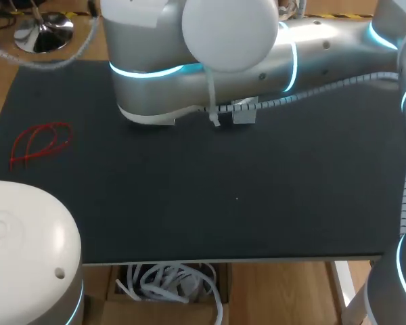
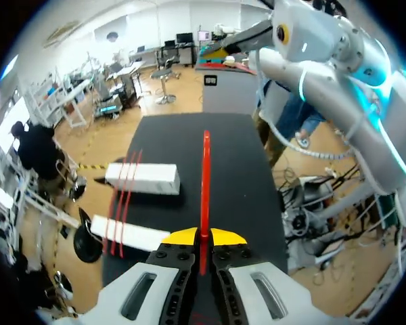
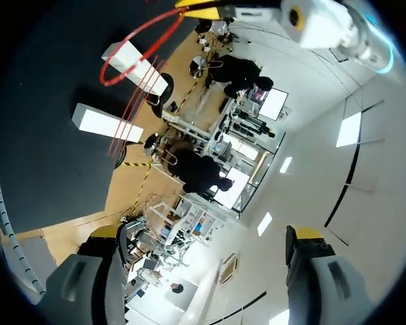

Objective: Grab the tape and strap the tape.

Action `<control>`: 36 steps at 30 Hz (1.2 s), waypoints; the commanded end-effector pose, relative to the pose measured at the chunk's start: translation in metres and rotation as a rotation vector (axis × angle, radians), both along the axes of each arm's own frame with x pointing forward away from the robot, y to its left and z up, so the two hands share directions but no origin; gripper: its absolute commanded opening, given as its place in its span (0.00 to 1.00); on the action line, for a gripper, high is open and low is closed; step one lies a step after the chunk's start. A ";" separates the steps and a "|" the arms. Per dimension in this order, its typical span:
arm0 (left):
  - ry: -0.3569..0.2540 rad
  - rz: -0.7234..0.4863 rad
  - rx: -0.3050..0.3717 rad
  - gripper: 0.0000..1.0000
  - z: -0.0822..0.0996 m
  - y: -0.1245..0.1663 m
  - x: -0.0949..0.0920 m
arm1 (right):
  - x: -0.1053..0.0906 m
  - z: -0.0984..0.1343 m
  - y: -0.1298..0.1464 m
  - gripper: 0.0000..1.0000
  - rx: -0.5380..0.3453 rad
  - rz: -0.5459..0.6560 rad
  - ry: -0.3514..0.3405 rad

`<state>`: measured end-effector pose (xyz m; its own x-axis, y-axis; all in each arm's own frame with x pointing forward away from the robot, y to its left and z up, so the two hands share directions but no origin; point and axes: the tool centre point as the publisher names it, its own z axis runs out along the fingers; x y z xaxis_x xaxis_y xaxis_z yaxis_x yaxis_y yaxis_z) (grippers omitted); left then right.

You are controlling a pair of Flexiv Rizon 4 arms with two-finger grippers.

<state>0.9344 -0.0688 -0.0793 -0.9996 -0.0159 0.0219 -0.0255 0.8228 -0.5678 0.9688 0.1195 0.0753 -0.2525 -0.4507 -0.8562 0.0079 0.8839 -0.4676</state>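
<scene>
Left jaws were closed narrow on the red tape (image 2: 205, 183), both yellow tips pressing it from either side. The tape ran straight out ahead of them, its long axis in line with the fingers. From the left wrist it showed edge-on as a single line. From the right wrist the same tape (image 3: 139, 44) read as an open loop standing off the desk (image 1: 257, 203).

Right jaws were spread wide and held nothing. They pointed out toward the room. The loop sat well ahead of them and off to one side, nowhere near between the fingers.

Beside the left jaws, two white blocks (image 2: 143, 179) lay on the desk with spare red strips (image 2: 122, 203) laid across them, apart from the held tape.

Judgement: grabbing looked done and strapping had not begun. The left arm owned the tape. The right arm would likely need to swing round to face the loop's free end before closing.
</scene>
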 end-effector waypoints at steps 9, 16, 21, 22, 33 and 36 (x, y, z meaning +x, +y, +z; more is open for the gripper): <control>0.215 0.068 0.109 0.00 -0.100 0.120 -0.009 | 0.000 0.002 -0.001 1.00 -0.003 0.002 0.004; 0.313 0.128 0.160 0.00 -0.147 0.174 0.006 | 0.000 0.002 -0.001 1.00 -0.003 0.002 0.004; 0.404 0.170 0.182 0.00 -0.170 0.195 0.009 | 0.000 0.002 -0.001 1.00 -0.003 0.002 0.004; 0.419 0.180 0.178 0.00 -0.173 0.199 0.009 | 0.000 0.002 -0.001 1.00 -0.003 0.002 0.004; 0.571 0.243 0.261 0.00 -0.202 0.258 -0.010 | 0.000 0.002 -0.001 1.00 -0.003 0.002 0.004; 0.586 0.275 0.255 0.00 -0.204 0.269 -0.016 | 0.000 0.002 -0.001 1.00 -0.003 0.002 0.004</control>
<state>0.9182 0.1902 -0.2790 -0.8042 -0.3589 0.4737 -0.4849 0.8572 -0.1736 0.9693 0.1200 0.0758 -0.2531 -0.4511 -0.8559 0.0087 0.8836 -0.4682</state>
